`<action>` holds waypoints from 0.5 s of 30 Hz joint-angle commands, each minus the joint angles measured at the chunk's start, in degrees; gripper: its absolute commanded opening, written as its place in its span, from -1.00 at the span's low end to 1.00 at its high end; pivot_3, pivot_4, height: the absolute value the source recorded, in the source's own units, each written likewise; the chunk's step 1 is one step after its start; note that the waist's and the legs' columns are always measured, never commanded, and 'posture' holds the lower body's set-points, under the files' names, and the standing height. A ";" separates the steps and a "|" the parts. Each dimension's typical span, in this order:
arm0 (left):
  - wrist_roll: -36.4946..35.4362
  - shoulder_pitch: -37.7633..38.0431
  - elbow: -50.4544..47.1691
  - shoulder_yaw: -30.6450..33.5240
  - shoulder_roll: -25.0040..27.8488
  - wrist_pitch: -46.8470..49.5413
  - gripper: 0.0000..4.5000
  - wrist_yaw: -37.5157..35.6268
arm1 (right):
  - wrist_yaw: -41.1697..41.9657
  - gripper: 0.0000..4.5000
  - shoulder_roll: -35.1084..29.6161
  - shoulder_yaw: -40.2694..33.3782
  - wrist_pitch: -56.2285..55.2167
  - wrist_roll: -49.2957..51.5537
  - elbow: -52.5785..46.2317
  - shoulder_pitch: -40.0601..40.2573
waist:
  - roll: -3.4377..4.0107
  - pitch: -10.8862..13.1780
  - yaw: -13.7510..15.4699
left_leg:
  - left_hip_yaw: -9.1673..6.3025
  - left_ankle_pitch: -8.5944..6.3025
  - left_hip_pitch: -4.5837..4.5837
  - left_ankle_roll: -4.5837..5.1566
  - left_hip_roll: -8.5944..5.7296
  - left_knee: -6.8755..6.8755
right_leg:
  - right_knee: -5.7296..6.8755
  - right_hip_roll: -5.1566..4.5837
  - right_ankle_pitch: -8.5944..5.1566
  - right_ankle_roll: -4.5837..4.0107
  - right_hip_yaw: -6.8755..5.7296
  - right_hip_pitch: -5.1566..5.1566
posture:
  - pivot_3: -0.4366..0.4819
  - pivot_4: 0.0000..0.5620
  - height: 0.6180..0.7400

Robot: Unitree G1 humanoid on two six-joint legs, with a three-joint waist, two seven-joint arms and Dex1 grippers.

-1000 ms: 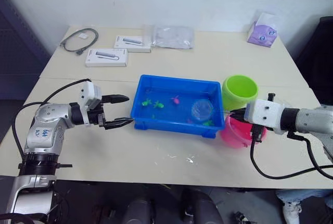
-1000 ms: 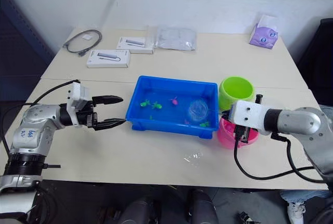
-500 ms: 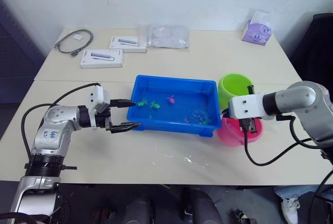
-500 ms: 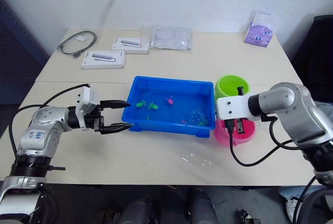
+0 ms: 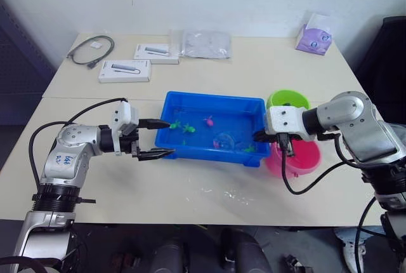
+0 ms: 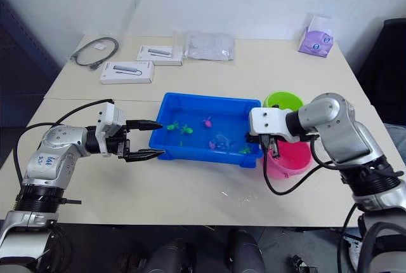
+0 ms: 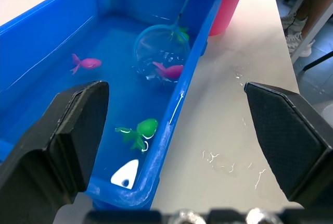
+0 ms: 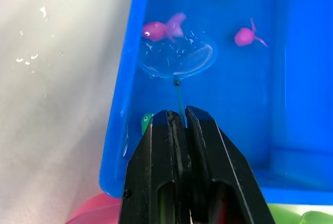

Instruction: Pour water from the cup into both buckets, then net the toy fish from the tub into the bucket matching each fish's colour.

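Net sweeping toward a pink fish in the tub

Nearest me, the left gripper point(image 5: 154, 138) waits with fingers apart at the blue tub's point(image 5: 209, 100) end wall. The right gripper point(image 8: 181, 130), fingers clamped on the net point(image 7: 162, 52) handle, has swung in over the tub's far end since a second ago, carrying the hoop under water right up against a pink fish point(image 7: 169, 70); a catch looks close. Beyond the tub, pink bucket point(image 5: 298, 159) and green bucket point(image 5: 287, 99) stand partly hidden by that arm. I can't tell their water levels.

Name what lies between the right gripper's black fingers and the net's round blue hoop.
In the right wrist view, only the net's thin handle spans from the right gripper to the hoop, over the blue plastic tub's water.
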 commanded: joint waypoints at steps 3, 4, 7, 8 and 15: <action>-0.17 0.67 -1.75 1.44 0.97 -0.35 0.99 0.25 | -3.47 -1.00 0.62 -5.60 1.82 2.88 -1.32 4.06 | 0.00 0.00 0.02 | -0.01 0.00 -0.01 0.00 0.00 0.00 | -0.02 0.00 0.00 0.00 -0.01 0.01 | -0.05 -0.47 1.00; -0.16 0.74 -1.78 1.47 1.01 -0.37 0.99 0.28 | -4.05 -1.00 0.76 -6.34 2.00 3.27 -1.22 4.65 | 0.00 0.00 -0.01 | 0.00 0.00 -0.01 0.00 0.00 0.00 | -0.02 0.00 0.00 0.00 0.00 0.01 | -0.05 -0.47 1.00; -0.12 0.76 -1.64 1.54 1.07 -0.46 0.99 0.32 | -5.39 -1.00 1.17 -9.03 3.07 5.43 -0.99 6.24 | 0.01 0.01 -0.04 | 0.02 0.00 -0.01 0.00 0.00 0.00 | 0.01 0.01 0.00 0.00 0.01 -0.01 | -0.05 -0.47 1.00; -0.10 0.75 -1.55 1.55 1.09 -0.51 0.99 0.32 | -5.71 -1.00 1.23 -9.79 3.45 6.12 -0.97 6.67 | 0.02 0.01 -0.04 | 0.01 0.01 -0.01 -0.01 0.00 0.00 | 0.02 0.01 0.00 0.00 0.01 -0.01 | -0.05 -0.47 1.00; 0.11 -0.13 -0.57 1.17 0.89 -0.90 0.99 0.08 | -6.15 -1.00 0.55 -12.83 4.04 8.27 -0.14 9.23 | 0.02 0.01 -0.04 | 0.02 0.01 0.00 -0.02 0.00 0.00 | 0.02 0.02 0.00 0.00 0.02 -0.01 | -0.05 -0.47 1.00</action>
